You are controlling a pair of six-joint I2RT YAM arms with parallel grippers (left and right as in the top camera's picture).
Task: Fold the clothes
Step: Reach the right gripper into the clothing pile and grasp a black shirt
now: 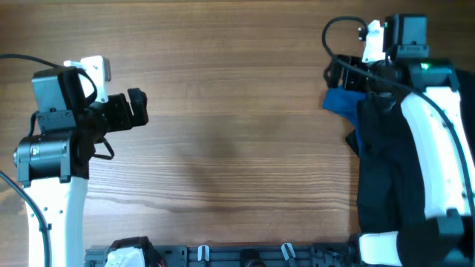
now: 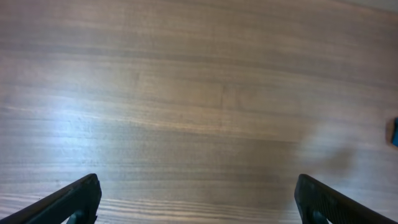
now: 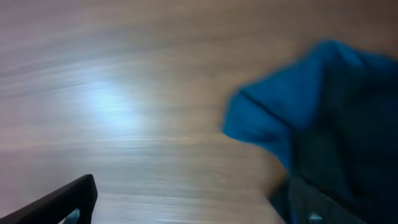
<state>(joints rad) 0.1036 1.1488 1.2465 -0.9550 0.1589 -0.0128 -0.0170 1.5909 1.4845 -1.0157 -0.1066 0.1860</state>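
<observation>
The clothes lie in a pile at the table's right edge: a black garment (image 1: pixel 378 163) with a blue one (image 1: pixel 340 102) sticking out at its far left corner. My right gripper (image 1: pixel 335 74) hovers open just beyond the blue cloth. In the right wrist view, blue fabric (image 3: pixel 292 106) and black fabric (image 3: pixel 357 149) fill the right side; the gripper (image 3: pixel 189 208) is open, its right finger (image 3: pixel 311 208) at the cloth's edge and nothing between the fingers. My left gripper (image 1: pixel 136 108) (image 2: pixel 199 208) stands open over bare wood at the left, far from the pile.
Wooden table (image 1: pixel 237 133) between the two arms. A dark rail with clips (image 1: pixel 245 256) runs along the front edge. Much of the black garment is covered by the right arm's white link (image 1: pixel 438 156). A blue speck (image 2: pixel 395 132) shows at the left wrist view's right edge.
</observation>
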